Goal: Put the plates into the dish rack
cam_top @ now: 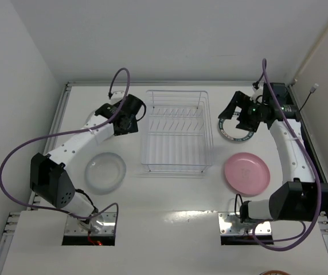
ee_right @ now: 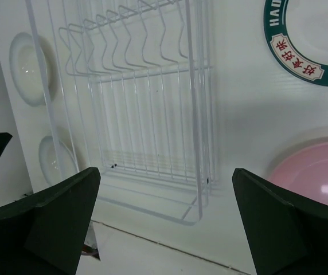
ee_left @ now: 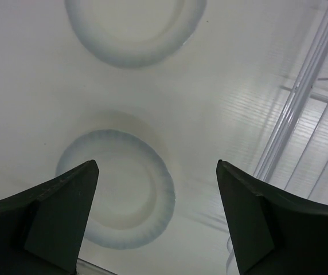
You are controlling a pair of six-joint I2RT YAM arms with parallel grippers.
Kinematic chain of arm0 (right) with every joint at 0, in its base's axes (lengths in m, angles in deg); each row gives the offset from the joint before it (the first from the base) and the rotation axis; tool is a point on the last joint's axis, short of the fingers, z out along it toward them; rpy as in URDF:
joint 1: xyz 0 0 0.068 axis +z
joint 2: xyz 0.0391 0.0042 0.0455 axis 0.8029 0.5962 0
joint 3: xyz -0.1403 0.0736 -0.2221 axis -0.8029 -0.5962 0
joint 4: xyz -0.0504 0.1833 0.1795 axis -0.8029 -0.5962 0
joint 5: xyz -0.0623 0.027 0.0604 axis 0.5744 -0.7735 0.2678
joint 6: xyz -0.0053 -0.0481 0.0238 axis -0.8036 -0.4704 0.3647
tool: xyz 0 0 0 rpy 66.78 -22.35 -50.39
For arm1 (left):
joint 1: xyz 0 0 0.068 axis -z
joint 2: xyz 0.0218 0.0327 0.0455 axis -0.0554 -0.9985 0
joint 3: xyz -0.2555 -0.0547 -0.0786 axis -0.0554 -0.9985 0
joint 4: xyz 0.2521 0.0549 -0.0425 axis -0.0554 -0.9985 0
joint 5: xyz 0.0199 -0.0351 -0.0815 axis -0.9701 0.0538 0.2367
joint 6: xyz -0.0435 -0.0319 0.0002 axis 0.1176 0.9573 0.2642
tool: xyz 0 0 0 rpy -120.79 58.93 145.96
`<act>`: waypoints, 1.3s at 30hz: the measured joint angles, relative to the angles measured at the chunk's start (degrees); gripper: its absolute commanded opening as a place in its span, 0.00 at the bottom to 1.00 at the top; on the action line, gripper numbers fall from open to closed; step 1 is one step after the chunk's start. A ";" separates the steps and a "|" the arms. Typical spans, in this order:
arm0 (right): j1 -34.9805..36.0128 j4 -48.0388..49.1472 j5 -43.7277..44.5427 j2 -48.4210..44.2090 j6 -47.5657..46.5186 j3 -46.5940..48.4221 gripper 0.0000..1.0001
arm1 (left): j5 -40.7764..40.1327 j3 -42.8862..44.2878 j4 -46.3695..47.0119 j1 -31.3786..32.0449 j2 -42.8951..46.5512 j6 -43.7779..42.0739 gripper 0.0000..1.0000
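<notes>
Your left claw (cam_top: pixel 127 118) hangs spread and empty just left of the dish rack (cam_top: pixel 175 168). Your right claw (cam_top: pixel 239 114) is wide open too, holding nothing, above the teal-rimmed plate (cam_top: pixel 226 133).

Nothing is loaded yet: the rack stands empty, and all four plates lie flat on the surface (cam_top: pixel 170 200). The two glass plates sit left of the rack, the pink plate (cam_top: pixel 246 173) near-right, with the teal-rimmed one behind it beside the rack's right wall.

The rack is a rectangular basket of thin clear-white wire with a row of upright dividers. The glass plates are translucent with a shallow well. The pink one has printed lettering. The banded one is white with lettering on its rim.
</notes>
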 measured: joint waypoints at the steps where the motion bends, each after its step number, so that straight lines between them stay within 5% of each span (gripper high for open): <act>1: 0.31 -0.04 -0.07 0.00 -0.15 0.07 1.00 | -0.61 0.11 -0.15 0.00 0.00 0.09 0.82; 8: 1.31 -3.06 -3.45 0.52 -2.27 2.71 1.00 | -3.04 8.68 -2.19 -1.31 -4.00 2.34 0.83; 22: 2.23 -12.07 -6.08 1.27 -8.98 10.27 1.00 | -5.25 29.22 -7.02 -10.73 -31.65 5.97 0.86; 39: 2.05 -9.46 -5.11 -1.51 -9.11 3.17 1.00 | 9.55 39.26 1.16 -13.29 -45.75 -2.82 0.86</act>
